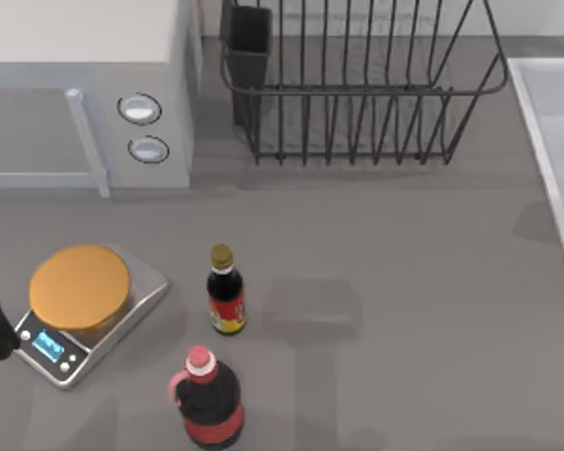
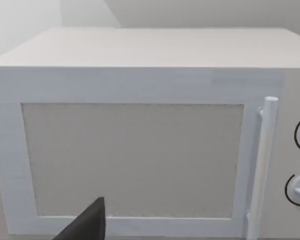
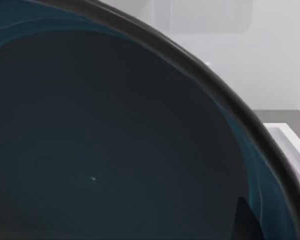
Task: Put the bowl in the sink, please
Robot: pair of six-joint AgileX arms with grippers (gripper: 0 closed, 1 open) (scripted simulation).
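Grey tabletop (image 1: 404,244), pale wall (image 2: 190,12)

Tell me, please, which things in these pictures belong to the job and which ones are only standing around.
Belong to the job:
- bowl, close before the right wrist camera
- sink, at the table's right edge

Only standing around:
- microwave
- dish rack
- scale
- small dark bottle
- red-capped bottle

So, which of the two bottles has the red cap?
The round-bodied bottle nearest the table's front edge; the slimmer bottle behind it has a dull yellow cap.
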